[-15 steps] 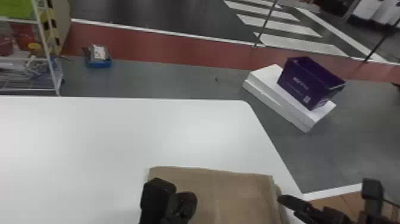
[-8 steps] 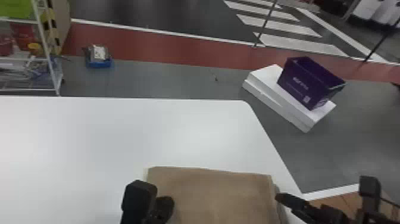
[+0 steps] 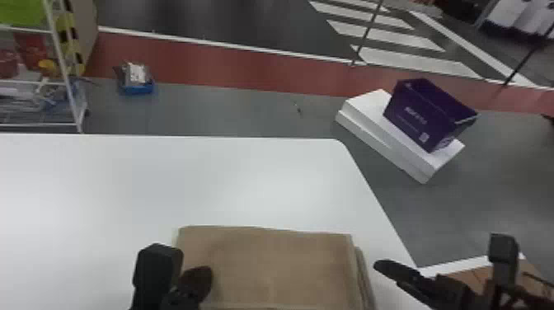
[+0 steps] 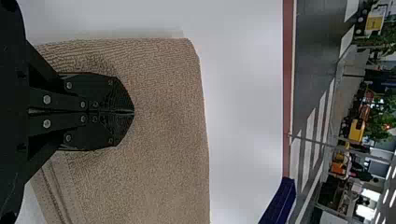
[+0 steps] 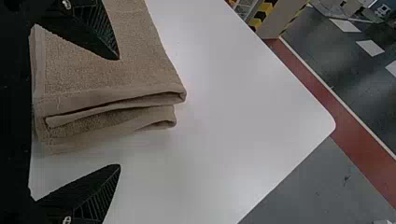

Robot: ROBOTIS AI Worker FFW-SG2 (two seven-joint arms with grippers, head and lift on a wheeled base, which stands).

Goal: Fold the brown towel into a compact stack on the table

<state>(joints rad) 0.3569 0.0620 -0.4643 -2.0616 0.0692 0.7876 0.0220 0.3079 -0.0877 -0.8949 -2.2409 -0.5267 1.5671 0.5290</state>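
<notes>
Brown towel point(image 3: 272, 268) on the white table point(image 3: 206, 181), left gripper point(image 3: 180, 268) at its left edge, right gripper point(image 3: 441, 253) beyond its right.

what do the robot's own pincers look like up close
The black, angular left pincer has flat fingers that taper to blunt tips, round silvery screw heads on its links and a smooth black housing behind. The black right pincer has wedge-shaped fingers with fine ribbing and pointed ends, plus similar silvery screws near the base.
</notes>
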